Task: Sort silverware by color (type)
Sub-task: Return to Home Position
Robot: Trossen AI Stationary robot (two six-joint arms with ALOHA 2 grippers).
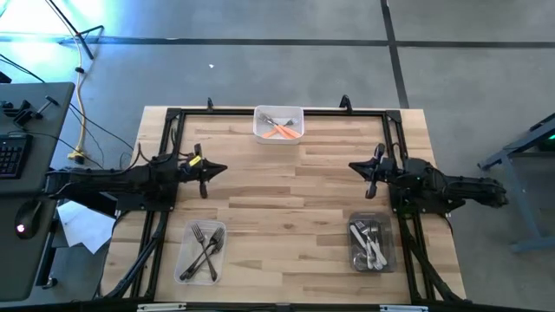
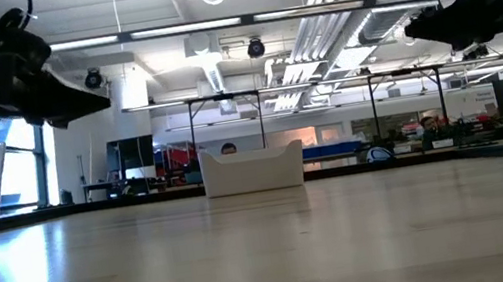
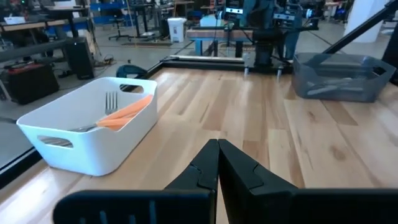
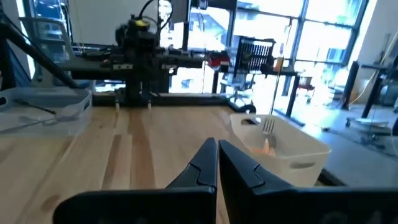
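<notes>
The silverware lies in three trays. Orange-handled forks [image 1: 283,130] rest in a white tray [image 1: 278,113] at the middle of the far edge. Black-handled forks [image 1: 203,250] lie crossed in a clear tray [image 1: 187,232] at the near left. White-handled forks [image 1: 368,243] fill a grey see-through tray [image 1: 388,227] at the near right. My left gripper [image 1: 217,170] hovers shut and empty at the table's left side, pointing toward the right. My right gripper [image 1: 357,166] hovers shut and empty at the right side, facing it. Both are well above the wood.
A black metal frame [image 1: 277,111] runs along the table's far edge and down both sides. Bare wooden tabletop [image 1: 286,199] lies between the two grippers and the three trays. A desk with a keyboard [image 1: 10,156] stands off the table's left.
</notes>
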